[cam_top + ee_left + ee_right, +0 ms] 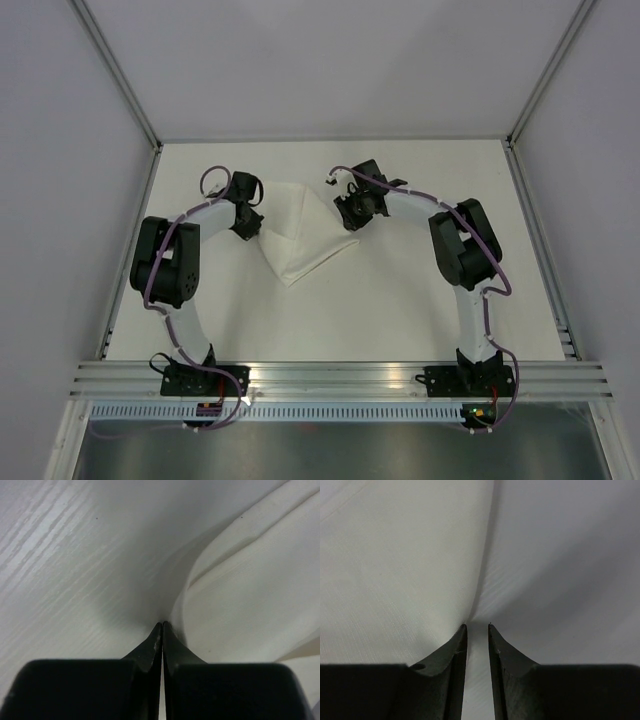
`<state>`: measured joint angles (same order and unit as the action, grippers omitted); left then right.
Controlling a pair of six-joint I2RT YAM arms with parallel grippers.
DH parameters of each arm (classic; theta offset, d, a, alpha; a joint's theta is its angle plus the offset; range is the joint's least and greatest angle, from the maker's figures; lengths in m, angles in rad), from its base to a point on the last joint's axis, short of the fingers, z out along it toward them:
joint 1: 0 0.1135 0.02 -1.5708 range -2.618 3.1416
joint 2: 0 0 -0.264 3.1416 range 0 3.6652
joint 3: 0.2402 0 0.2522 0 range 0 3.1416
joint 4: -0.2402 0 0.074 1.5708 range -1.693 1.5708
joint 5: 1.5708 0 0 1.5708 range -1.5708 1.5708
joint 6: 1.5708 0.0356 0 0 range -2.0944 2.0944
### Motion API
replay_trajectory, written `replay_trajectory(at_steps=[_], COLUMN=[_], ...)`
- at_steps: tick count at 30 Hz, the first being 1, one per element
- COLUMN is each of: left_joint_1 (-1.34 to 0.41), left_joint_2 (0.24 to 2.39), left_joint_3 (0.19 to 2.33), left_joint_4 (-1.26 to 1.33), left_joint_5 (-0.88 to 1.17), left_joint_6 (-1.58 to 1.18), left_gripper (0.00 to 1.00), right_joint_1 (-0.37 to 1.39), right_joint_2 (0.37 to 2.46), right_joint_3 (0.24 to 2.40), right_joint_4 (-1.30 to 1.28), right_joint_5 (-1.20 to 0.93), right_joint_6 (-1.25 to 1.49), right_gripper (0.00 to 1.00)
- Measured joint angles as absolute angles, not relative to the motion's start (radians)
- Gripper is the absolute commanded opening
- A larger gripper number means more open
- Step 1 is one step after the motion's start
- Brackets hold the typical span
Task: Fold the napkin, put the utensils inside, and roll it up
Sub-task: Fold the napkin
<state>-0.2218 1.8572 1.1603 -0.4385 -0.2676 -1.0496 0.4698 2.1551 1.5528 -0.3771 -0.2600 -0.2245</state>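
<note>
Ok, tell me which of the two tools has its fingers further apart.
The right tool: a clear gap shows between its fingers at the edge of the napkin, whereas the left tool has its fingers pressed almost together.

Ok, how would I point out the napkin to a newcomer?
On the cream table, look between the left gripper and right gripper. The napkin is the white folded cloth there, tapering to a point toward the near edge; only its brighter, creased surface separates it from the tabletop.
</note>
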Motion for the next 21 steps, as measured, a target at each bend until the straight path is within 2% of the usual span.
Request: replay_trajectory(at_steps=[9, 21], left_joint_1=[-0.222, -0.277], left_joint_2=[1.998, 2.231], left_joint_3=[1.348, 1.706], left_joint_4=[-0.445, -0.526], left_joint_5=[-0.163, -0.015], left_joint_6=[-0.932, -0.731], left_gripper=[0.02, 0.02], right_joint_1=[0.48, 0.49], right_joint_2=[2.062, 1.955], right_joint_3=[1.422, 1.274], right_joint_4=[-0.381, -0.389], right_joint_5=[-0.265, -0.28], right_joint_6=[-0.225, -0.248], right_gripper=[0.29, 0.29])
